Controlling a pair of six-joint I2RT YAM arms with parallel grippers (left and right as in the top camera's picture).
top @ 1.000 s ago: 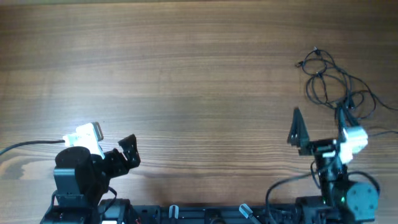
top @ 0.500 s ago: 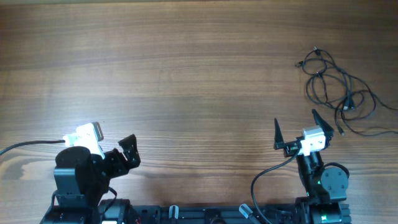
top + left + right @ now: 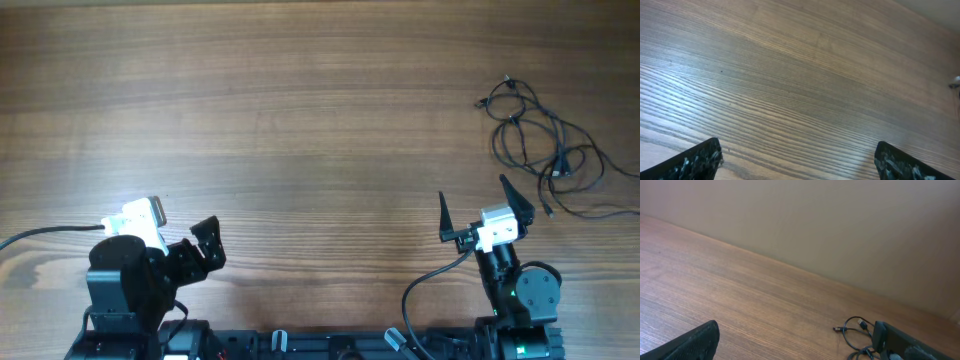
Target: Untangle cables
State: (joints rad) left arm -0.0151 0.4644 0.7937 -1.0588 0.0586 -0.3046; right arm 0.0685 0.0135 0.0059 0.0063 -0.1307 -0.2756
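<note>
Black, thin cables lie knotted on the counter. The right pincer gapes wide just left of them, apart. The left pincer is open too, far left of them.

Risk: pinching several strands would tighten the knot.

A second ago the right pincer was at the cables' edge; it has since retreated.

Black cables, brown wood-grain table

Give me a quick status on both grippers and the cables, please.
Left gripper open, empty. Right gripper open, empty, clear of the cables. Cables tangled, far right. Nothing in the way.
</note>
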